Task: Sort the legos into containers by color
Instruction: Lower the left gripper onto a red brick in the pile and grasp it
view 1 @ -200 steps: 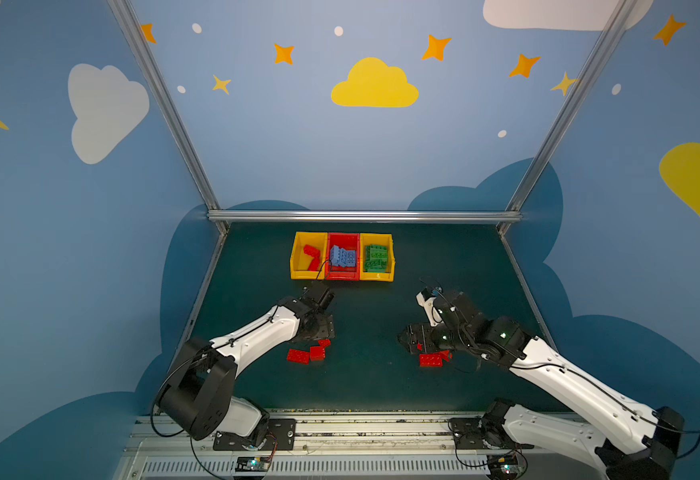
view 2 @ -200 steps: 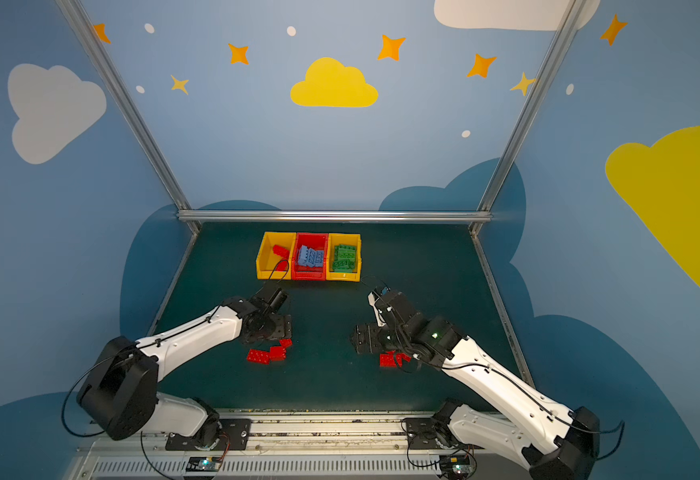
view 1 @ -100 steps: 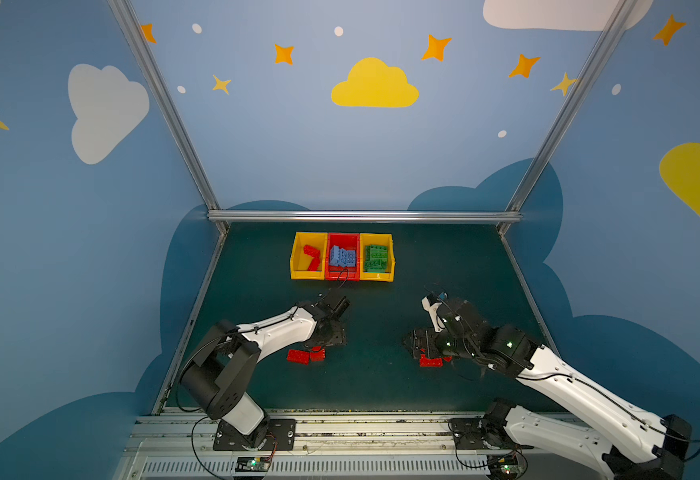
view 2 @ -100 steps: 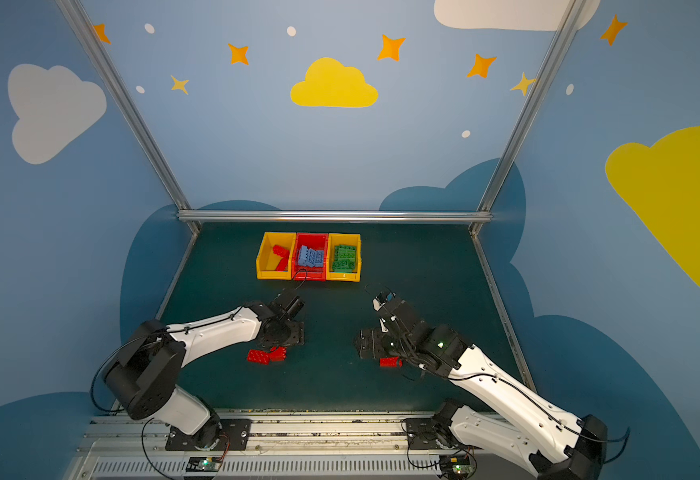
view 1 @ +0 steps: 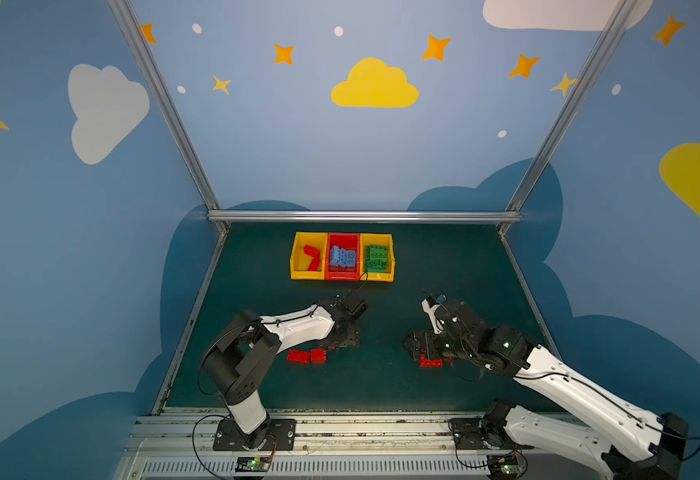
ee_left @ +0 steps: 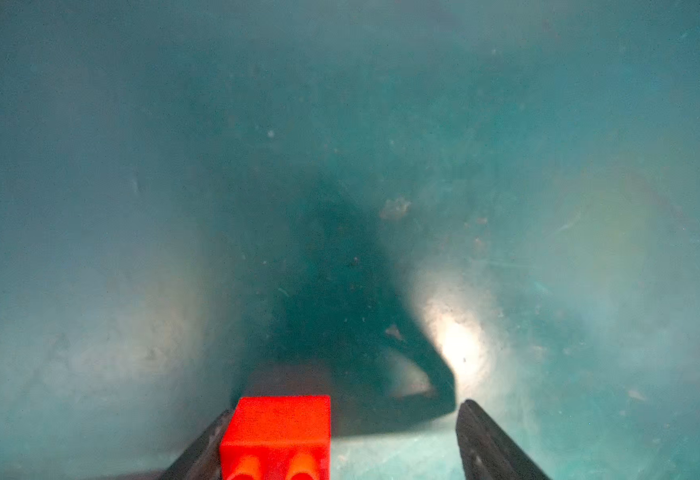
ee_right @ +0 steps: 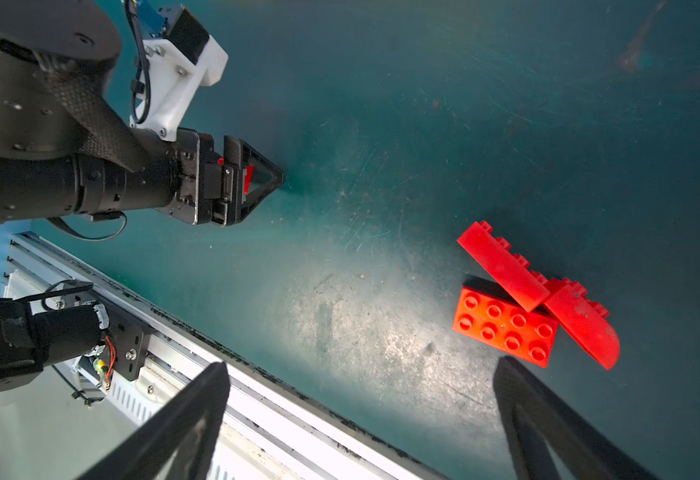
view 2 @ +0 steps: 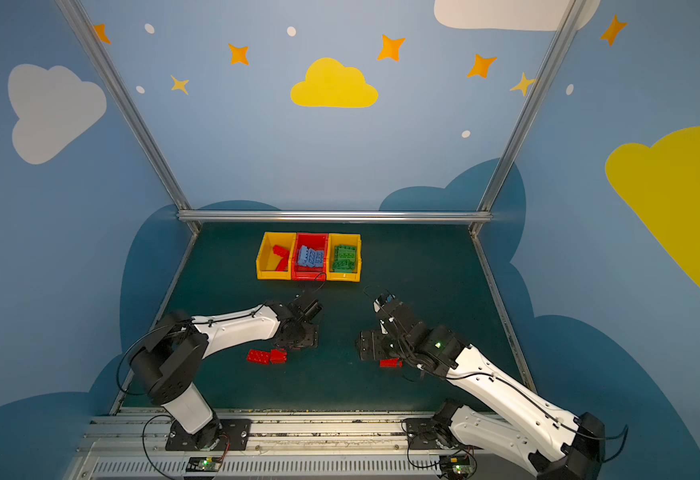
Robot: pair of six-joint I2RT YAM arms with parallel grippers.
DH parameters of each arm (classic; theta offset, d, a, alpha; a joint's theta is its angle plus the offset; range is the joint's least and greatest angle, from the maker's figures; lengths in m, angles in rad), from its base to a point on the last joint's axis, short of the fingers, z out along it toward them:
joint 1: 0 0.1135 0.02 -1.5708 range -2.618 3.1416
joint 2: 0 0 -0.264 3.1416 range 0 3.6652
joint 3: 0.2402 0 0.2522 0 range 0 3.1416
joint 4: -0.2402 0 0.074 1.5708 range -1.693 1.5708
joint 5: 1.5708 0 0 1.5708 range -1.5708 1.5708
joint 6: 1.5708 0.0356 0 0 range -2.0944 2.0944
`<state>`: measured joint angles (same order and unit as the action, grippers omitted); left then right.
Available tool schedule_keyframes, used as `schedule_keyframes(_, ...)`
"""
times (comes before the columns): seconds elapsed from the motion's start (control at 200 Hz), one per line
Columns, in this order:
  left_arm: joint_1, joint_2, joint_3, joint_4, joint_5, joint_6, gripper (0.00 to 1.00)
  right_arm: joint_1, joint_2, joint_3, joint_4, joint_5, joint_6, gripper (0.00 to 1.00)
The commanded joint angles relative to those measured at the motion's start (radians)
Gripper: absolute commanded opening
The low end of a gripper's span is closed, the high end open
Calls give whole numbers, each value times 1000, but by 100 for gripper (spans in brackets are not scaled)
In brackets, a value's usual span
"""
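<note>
Left wrist view: a small bright red studded plastic brick (ee_left: 275,432) lay between the left jaws. It sat against one dark finger (ee_left: 198,449), with a clear gap to the other finger (ee_left: 494,444).
Left jaws: partly open around that brick, and not seen to clamp it.
Right wrist view: the right jaws stood wide apart and empty above the dark green desk (ee_right: 381,208).
Beside the right jaws: a flat red eight-stud brick (ee_right: 502,328) lay on the desk. A long red brick (ee_right: 502,266) and a rounded red piece (ee_right: 585,328) leaned across it.
Containers: in both top views, three joined open plastic bins stood at the far side of the desk. The yellow end bin (view 1: 306,274) held red bricks (view 1: 311,255). The red middle bin (view 1: 342,275) held light blue bricks (view 1: 342,257). The other yellow bin (view 1: 377,276) held green bricks (view 1: 375,257).
Loose bricks: a pair of red bricks (view 2: 258,356) lay on the desk near the left jaws.
Progress: only red pieces appeared to remain outside the bins.
Handling: the bricks looked light, stiff and hard, with smooth sides that might slip.
Where to grip: probably across the two flat long sides, clear of the studs.
Risk: the leaning pieces would likely tumble if the bottom brick were taken first.
</note>
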<state>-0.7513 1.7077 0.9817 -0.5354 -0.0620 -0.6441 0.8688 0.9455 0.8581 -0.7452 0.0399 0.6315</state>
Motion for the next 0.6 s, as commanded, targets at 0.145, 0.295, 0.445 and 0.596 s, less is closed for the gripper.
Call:
schedule_keyframes(0.145, -16, 10, -20, -41, -21, -15, 70, 6, -37, -21, -13, 29, 14, 97)
schedule_keyframes(0.295, -19, 21, -32, -49, -31, -26, 50, 7, -42, -20, -17, 28, 14, 97)
schedule_keyframes(0.445, -20, 36, -32, -66, -38, -28, 35, 7, -48, -19, -24, 32, 16, 97)
schedule_keyframes(0.596, -19, 41, -11, -96, -62, -19, 23, 6, -50, -13, -30, 44, 19, 97)
